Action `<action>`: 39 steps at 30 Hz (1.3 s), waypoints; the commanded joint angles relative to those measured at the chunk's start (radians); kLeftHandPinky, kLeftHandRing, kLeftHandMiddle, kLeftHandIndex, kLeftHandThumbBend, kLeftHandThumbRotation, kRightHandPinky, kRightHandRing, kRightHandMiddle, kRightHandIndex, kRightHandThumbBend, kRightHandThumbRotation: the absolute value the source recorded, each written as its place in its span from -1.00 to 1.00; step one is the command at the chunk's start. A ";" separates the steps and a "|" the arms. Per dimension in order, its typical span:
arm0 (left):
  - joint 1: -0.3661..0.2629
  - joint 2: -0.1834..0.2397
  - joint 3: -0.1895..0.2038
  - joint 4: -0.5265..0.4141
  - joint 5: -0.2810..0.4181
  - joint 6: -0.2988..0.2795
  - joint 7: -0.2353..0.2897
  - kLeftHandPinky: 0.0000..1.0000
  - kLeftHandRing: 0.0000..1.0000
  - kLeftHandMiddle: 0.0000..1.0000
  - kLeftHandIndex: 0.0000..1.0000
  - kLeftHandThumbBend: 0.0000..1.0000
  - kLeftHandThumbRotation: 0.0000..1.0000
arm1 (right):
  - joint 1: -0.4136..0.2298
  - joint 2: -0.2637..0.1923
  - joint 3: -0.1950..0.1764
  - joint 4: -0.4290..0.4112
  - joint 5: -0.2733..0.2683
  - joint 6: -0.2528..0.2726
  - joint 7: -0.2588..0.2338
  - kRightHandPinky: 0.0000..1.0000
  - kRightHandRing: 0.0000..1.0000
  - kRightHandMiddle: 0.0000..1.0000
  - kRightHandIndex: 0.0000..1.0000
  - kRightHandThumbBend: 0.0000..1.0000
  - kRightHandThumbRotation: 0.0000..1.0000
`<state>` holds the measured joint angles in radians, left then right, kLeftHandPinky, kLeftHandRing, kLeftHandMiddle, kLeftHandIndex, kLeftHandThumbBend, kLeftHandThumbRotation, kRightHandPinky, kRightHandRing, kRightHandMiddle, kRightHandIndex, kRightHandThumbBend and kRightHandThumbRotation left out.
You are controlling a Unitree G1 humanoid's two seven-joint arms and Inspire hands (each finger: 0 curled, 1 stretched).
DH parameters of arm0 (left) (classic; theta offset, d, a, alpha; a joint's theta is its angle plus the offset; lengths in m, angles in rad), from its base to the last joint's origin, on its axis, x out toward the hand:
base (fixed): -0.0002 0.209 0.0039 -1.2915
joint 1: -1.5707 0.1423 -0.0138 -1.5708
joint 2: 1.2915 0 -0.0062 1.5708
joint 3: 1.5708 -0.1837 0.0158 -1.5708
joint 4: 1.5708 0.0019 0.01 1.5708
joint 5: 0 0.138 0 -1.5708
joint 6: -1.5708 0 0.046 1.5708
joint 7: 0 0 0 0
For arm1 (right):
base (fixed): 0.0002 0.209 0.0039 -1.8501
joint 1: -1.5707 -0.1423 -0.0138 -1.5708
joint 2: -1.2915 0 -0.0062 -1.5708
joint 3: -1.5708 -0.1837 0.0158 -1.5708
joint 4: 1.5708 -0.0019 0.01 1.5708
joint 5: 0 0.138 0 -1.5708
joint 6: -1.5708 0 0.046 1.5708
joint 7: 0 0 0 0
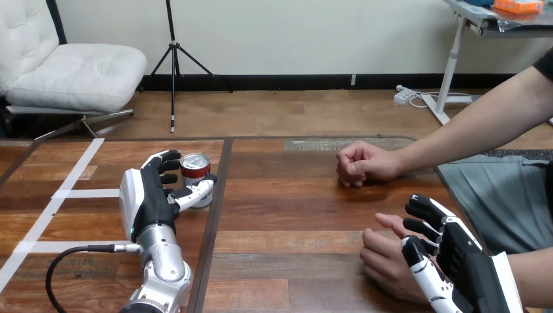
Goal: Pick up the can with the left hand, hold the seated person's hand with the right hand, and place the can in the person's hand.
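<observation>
Currently L hand (147, 195) curled round can (195, 168); R hand (464, 261) beside person's nearer hand (385, 261), grip unclear.

One can (195, 171), two robot hands (149, 195) (460, 257), two person's hands (362, 163) (385, 261) (one table (293, 215)).

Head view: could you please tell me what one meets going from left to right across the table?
In order: left hand → can → person's far hand → right hand.
</observation>
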<state>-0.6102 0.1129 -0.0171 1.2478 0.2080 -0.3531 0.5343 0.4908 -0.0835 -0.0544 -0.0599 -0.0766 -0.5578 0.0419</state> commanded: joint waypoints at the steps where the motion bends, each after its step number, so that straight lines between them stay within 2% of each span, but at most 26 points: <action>1: -0.069 -0.001 0.001 -0.004 0.006 -0.025 0.001 0.32 0.43 0.47 0.44 0.38 -1.00 | -0.026 -0.004 -0.007 -0.040 0.013 -0.026 -0.003 0.46 0.62 0.68 0.66 0.05 0.24; 7: -0.065 -0.010 0.012 -0.006 -0.007 -0.053 0.003 0.32 0.38 0.44 0.42 0.34 -1.00 | -0.025 -0.007 -0.010 -0.040 0.001 -0.026 -0.008 0.46 0.62 0.69 0.66 0.05 0.24; 31: -0.054 -0.002 -0.002 -0.002 0.018 -0.052 0.027 0.26 0.34 0.37 0.36 0.24 -1.00 | -0.022 -0.003 -0.006 -0.047 0.002 -0.016 -0.008 0.47 0.62 0.69 0.66 0.08 0.27; 34: -0.055 -0.001 0.000 -0.002 0.015 -0.049 0.017 0.27 0.34 0.38 0.37 0.25 -1.00 | -0.026 -0.002 -0.005 -0.041 0.003 -0.019 -0.008 0.46 0.62 0.69 0.66 0.07 0.27; 39: -0.067 0.009 -0.021 0.003 0.037 0.004 0.004 0.30 0.40 0.47 0.46 0.30 -1.00 | -0.027 -0.002 -0.004 -0.041 0.002 -0.016 -0.008 0.46 0.61 0.69 0.66 0.07 0.26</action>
<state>-0.6102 0.1050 -0.0147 1.2491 0.2135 -0.3762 0.5522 0.5043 -0.0837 -0.0555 -0.0610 -0.0768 -0.5578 0.0407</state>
